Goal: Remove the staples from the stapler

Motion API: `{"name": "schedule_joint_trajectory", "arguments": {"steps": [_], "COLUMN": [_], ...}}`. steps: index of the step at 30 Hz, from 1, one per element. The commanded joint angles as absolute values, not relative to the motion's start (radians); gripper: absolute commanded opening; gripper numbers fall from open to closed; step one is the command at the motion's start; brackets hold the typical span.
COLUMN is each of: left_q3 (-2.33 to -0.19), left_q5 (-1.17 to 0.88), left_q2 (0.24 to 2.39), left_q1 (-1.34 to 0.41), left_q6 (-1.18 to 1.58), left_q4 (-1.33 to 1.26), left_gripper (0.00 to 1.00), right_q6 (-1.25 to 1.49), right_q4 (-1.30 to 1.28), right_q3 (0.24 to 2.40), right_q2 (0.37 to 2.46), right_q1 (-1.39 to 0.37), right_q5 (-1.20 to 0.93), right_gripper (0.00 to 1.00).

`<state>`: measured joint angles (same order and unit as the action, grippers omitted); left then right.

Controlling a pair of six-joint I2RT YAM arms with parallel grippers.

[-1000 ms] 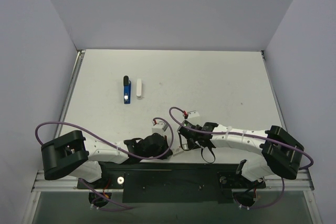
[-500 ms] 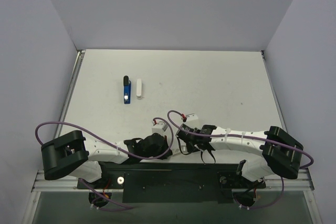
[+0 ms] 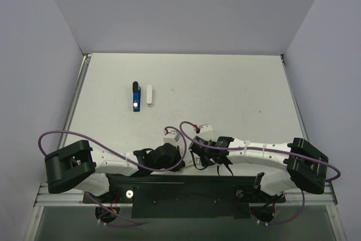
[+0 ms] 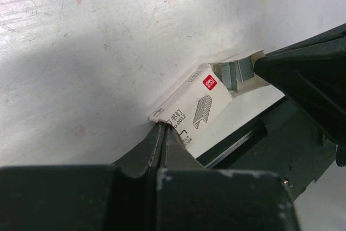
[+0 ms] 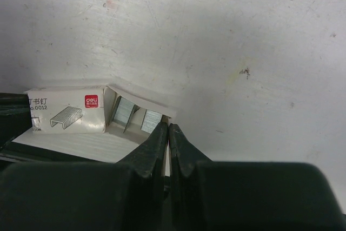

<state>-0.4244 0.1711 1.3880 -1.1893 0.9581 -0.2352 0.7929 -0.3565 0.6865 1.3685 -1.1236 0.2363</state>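
Observation:
The blue stapler (image 3: 136,97) with a black end lies on the table at the far left. A short pale object (image 3: 149,94), seemingly another stapler, lies just right of it. Both grippers are far from them, at the near edge. My left gripper (image 4: 164,129) (image 3: 183,152) is shut on one end of a white staple box (image 4: 195,102). My right gripper (image 5: 168,128) (image 3: 195,152) is shut on the flap of the box (image 5: 65,113) at its open end. Silver staple strips (image 5: 124,113) show inside the opening, and also in the left wrist view (image 4: 235,74).
The grey-white table (image 3: 225,88) is walled by pale panels on three sides. A black base rail (image 3: 186,187) runs along the near edge under the arms. Purple cables (image 3: 62,136) loop beside each arm.
The right arm has shifted slightly left and nearer, bringing its gripper closer to the left one. The stapler and the pale object have not moved.

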Motion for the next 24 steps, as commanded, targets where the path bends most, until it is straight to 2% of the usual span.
{"name": "schedule_joint_trajectory", "arguments": {"steps": [1, 24], "left_q3": [-0.426, -0.431], "left_q5": [0.187, 0.186], "left_q2": [1.417, 1.45], "left_q1": [-1.186, -1.186], "left_q6": [0.945, 0.945], "left_q4": [-0.229, -0.238], "left_gripper": [0.0, 0.0], "right_q6": [0.824, 0.868], "right_q4": [-0.393, -0.396], "right_q3": [0.675, 0.649], "right_q2": [1.335, 1.324], "right_q1": [-1.149, -1.192], "right_q5": [0.255, 0.278], "right_gripper": [0.0, 0.0]}}
